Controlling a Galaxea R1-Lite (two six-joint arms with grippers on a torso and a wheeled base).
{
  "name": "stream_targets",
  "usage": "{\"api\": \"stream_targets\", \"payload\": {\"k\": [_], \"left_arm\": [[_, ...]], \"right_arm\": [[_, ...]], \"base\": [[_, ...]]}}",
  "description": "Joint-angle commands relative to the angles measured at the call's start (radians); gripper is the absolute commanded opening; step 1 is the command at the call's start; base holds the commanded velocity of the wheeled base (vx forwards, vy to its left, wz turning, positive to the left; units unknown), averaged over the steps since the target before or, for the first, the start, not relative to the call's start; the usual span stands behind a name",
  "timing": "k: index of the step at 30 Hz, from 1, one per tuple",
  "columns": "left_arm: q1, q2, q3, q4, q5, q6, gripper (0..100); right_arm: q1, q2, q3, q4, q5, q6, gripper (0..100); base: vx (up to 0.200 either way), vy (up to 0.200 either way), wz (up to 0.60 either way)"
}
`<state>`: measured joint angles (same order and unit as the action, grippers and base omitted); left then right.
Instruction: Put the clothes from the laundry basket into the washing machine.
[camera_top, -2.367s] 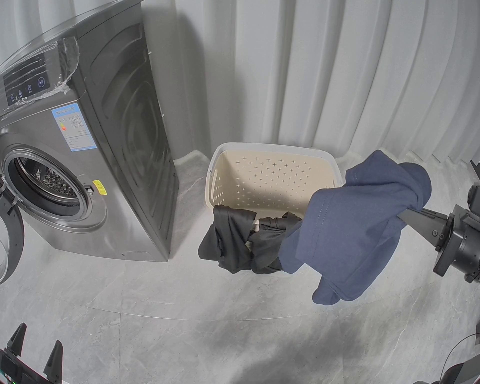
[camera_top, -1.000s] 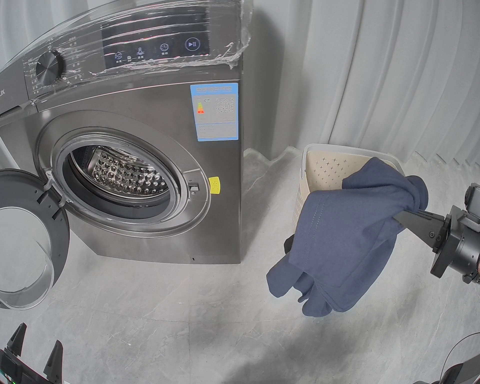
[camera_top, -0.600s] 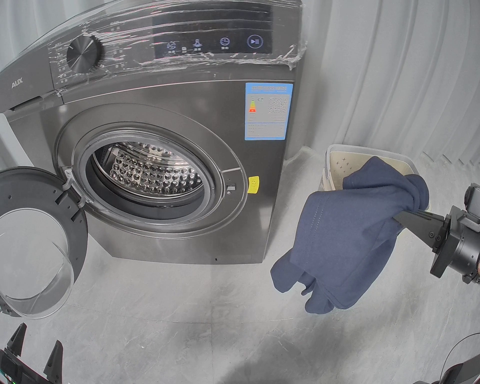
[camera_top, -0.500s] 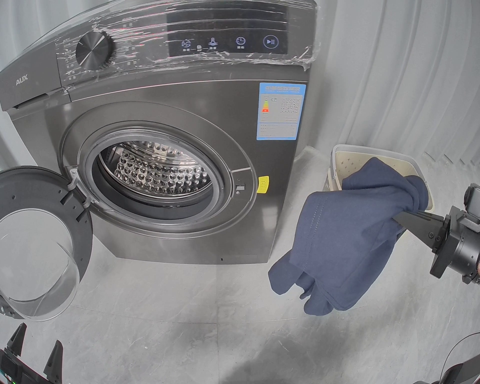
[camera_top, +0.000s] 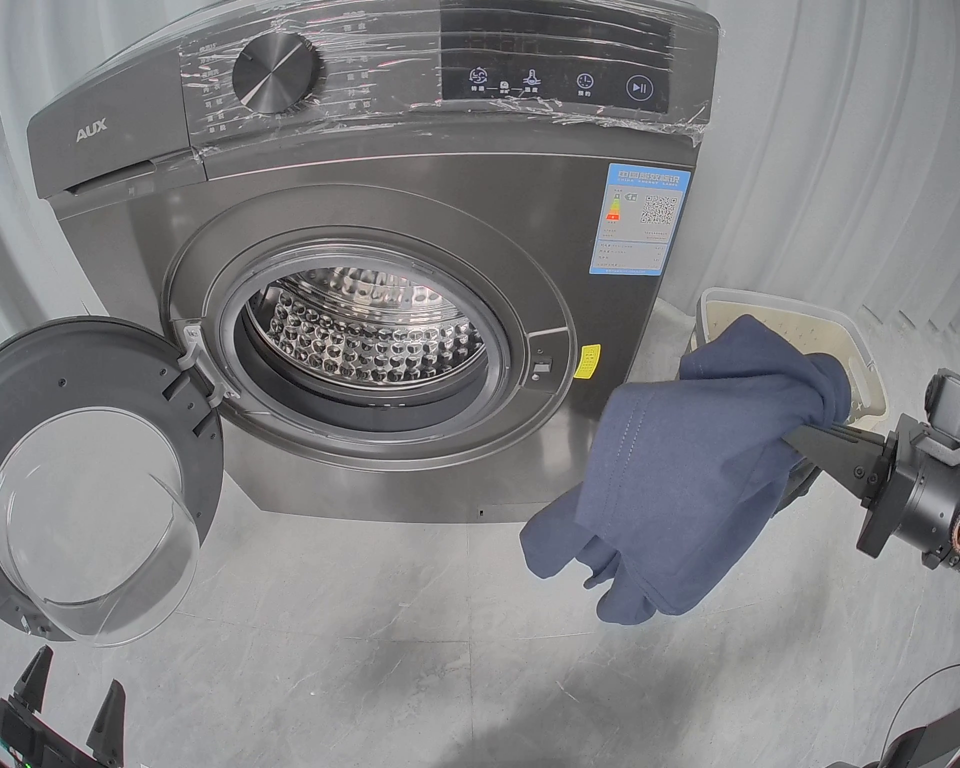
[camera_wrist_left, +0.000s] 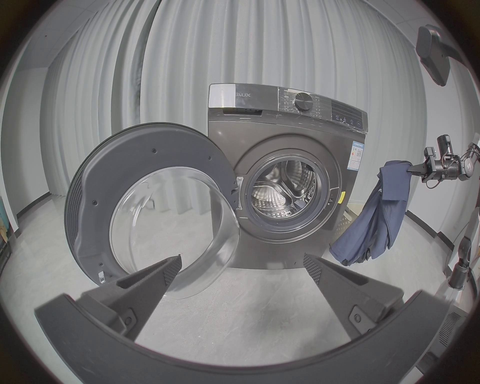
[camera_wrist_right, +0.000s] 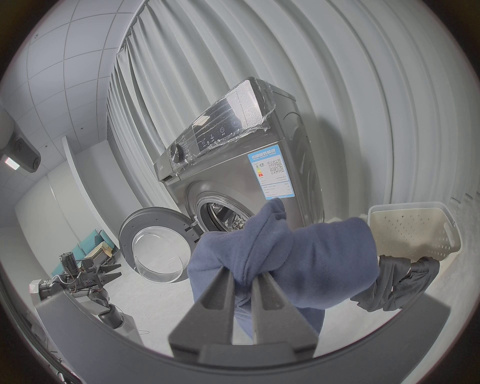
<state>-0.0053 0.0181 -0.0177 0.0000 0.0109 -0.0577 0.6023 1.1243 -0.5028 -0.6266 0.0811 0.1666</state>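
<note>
Where right end effector (camera_wrist_right: 243, 276) grips, blue garment (camera_top: 690, 470) hangs

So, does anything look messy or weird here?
A little. Crinkly plastic wrap is stuck over the washer panel, loose at the edges. Dark clothes hang half out over the basket rim instead of lying inside. The shirt in the right pincer looks fine. Nothing looks spilled or broken.

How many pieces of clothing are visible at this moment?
2. A blue garment hangs from the right tool. A black garment lies over the rim of the basket. More may be hidden inside the basket.
</note>
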Motion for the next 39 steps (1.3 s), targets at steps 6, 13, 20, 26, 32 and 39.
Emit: {"api": "stream_targets", "payload": {"k": [6, 13, 20, 26, 32, 39], "left_arm": [[-0.001, -0.017, 0.018, 0.000, 0.000, -0.001, 100], [0.001, -0.017, 0.018, 0.000, 0.000, 0.001, 100], [0.001, -0.017, 0.018, 0.000, 0.001, 0.002, 100], [0.001, -0.017, 0.018, 0.000, 0.001, 0.009, 100], [0.002, -0.017, 0.018, -0.003, 0.004, 0.021, 100], [0.002, -0.018, 0.018, -0.003, 0.000, 0.038, 100]], "right_arm": [[-0.001, 0.011, 0.000, -0.005, 0.000, 0.002, 0], [0.010, 0.020, 0.035, -0.001, -0.014, -0.006, 0], [0.022, 0.062, 0.020, -0.016, -0.015, 0.008, 0], [0.065, 0.124, -0.059, -0.021, -0.017, 0.028, 0], [0.123, 0.224, -0.166, -0.024, -0.040, 0.077, 0], [0.134, 0.324, -0.181, -0.137, -0.052, 0.088, 0]], "base": [[0.000, 0.000, 0.00], [0.000, 0.171, 0.00], [0.000, 0.200, 0.00], [0.000, 0.167, 0.00], [0.000, 0.000, 0.00], [0.000, 0.000, 0.00]]}}
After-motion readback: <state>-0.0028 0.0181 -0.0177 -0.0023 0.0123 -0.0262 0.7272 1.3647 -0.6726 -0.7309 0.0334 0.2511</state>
